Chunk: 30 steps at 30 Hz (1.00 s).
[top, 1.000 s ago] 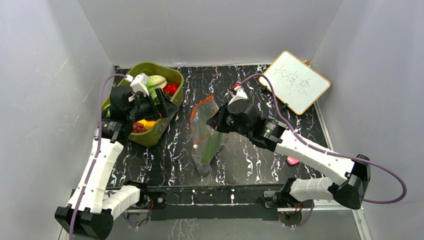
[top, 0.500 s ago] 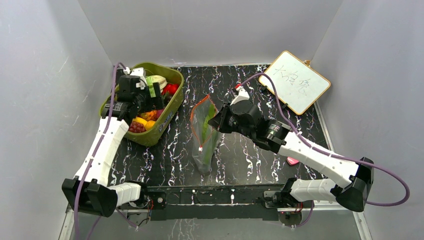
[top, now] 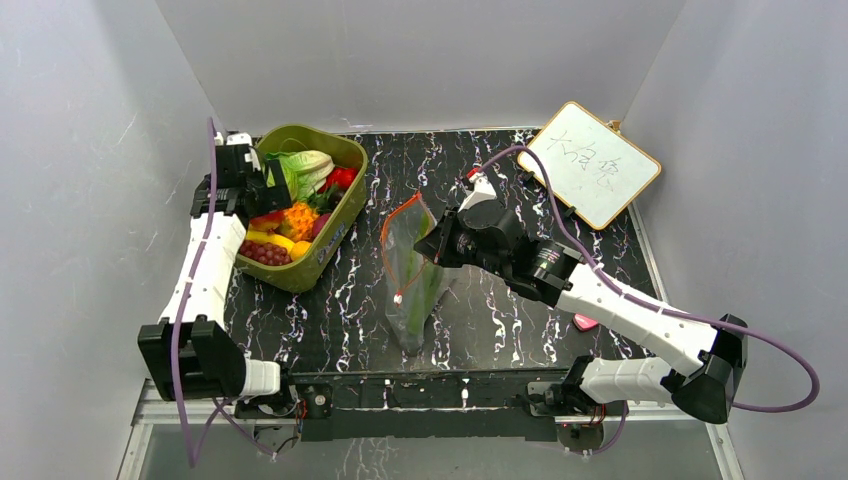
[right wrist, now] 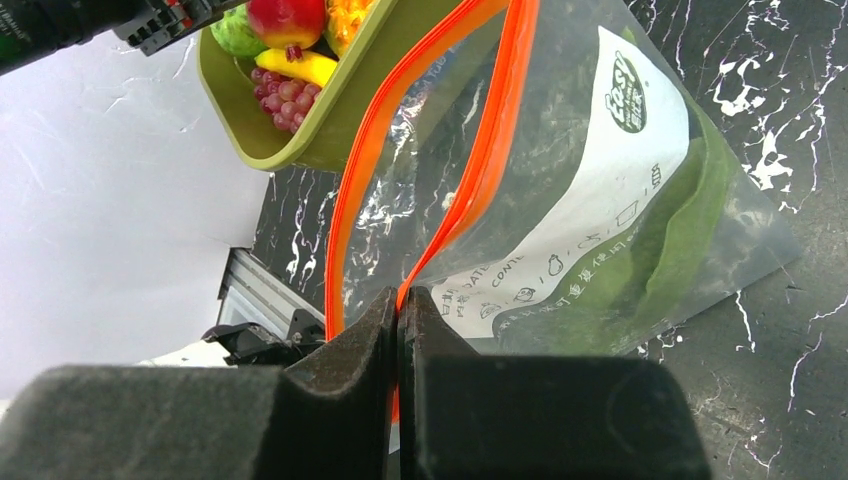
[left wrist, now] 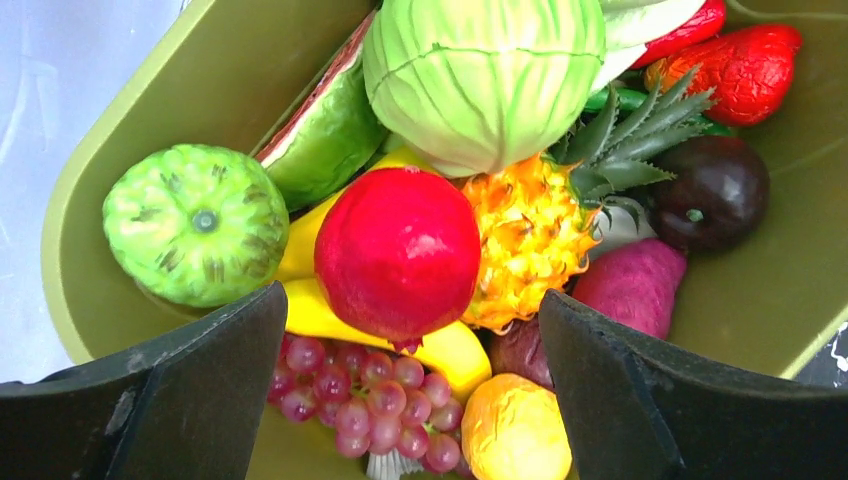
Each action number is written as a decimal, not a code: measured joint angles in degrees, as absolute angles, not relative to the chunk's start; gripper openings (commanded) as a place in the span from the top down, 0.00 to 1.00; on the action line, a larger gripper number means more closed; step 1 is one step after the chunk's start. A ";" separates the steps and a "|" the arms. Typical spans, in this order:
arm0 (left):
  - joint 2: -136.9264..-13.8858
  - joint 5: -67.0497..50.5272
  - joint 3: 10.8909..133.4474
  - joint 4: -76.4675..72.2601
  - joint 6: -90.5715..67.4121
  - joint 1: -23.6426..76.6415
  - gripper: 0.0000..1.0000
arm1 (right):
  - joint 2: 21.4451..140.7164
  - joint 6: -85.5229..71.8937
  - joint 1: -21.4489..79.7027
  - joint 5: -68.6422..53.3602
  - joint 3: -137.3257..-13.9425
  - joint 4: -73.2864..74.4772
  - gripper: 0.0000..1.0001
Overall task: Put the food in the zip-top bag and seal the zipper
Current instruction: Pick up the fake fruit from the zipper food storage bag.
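The left gripper (left wrist: 412,295) hovers over the olive tub (left wrist: 120,100), jaws apart, empty; most food (left wrist: 400,250) sits heaped inside it. Right of the tub, the right gripper (right wrist: 400,305) pinches the zipper (right wrist: 490,150), holding the zip-top bag (top: 415,285) open: one green leaf (right wrist: 690,230) in, nothing sealed yet.

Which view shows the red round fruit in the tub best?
Left wrist: the red round fruit sits centre frame, large and whole. Top external shows it only as a tiny red spot in the tub; right wrist crops it at the top edge.
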<state>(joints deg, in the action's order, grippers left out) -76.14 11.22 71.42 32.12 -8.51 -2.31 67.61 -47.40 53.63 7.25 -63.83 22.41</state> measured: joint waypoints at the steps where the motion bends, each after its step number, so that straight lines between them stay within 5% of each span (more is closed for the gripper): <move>1: -77.08 10.72 71.29 30.83 -8.51 -2.96 0.06 | 67.64 -47.42 53.63 7.05 -63.83 22.41 1.00; 10: -83.13 9.06 69.52 26.55 -10.44 -4.84 0.14 | 68.01 -46.52 53.63 6.50 -64.53 22.44 1.00; 19: -80.60 8.49 65.58 25.67 -14.44 -5.15 0.39 | 68.14 -46.48 53.63 6.52 -65.23 22.46 1.00; 30: -70.35 0.80 65.58 28.51 -15.14 -5.15 0.46 | 68.12 -46.41 53.63 6.44 -64.79 21.78 1.00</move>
